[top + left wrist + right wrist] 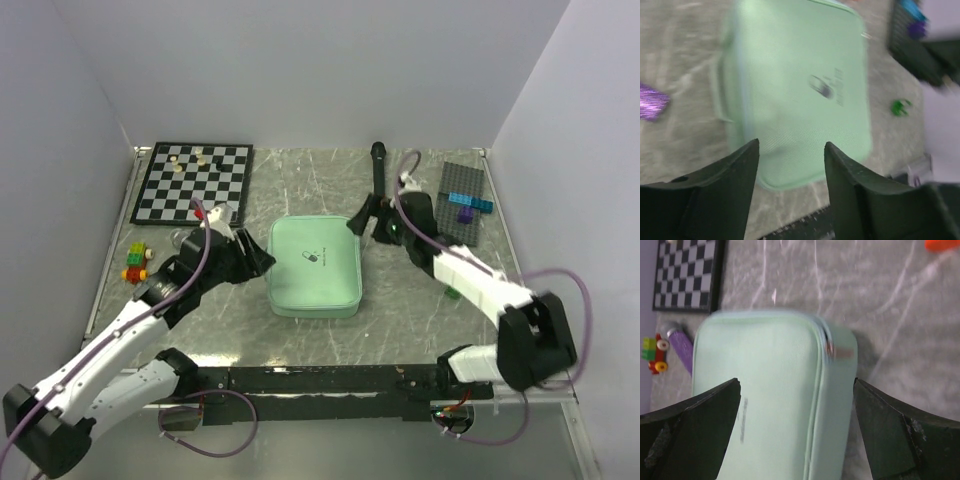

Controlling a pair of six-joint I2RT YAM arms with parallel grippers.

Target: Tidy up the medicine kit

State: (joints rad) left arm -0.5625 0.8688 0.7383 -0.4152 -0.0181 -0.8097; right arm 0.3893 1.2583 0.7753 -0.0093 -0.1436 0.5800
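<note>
So, I am at the opening step: the kit point(315, 267) lies flat and closed in the middle of the table point(410, 325), logo point(314, 257) up, with nothing of its inside on show. My left gripper point(262, 262) hangs at the kit's left edge, jaws apart and nothing between them. My right gripper point(366, 216) hangs over the far right corner, jaws spread wide, also empty. To my mind the next move calls for finding the zip pull point(836, 353), a small pinkish tab on the seam at that corner, pinching it with the right while the left steadies the kit, then running it round. The left wrist view is blurred, so I cannot tell whether that gripper touches the kit; the contents are hidden, and the right wrist view cuts off the kit's near end
</note>
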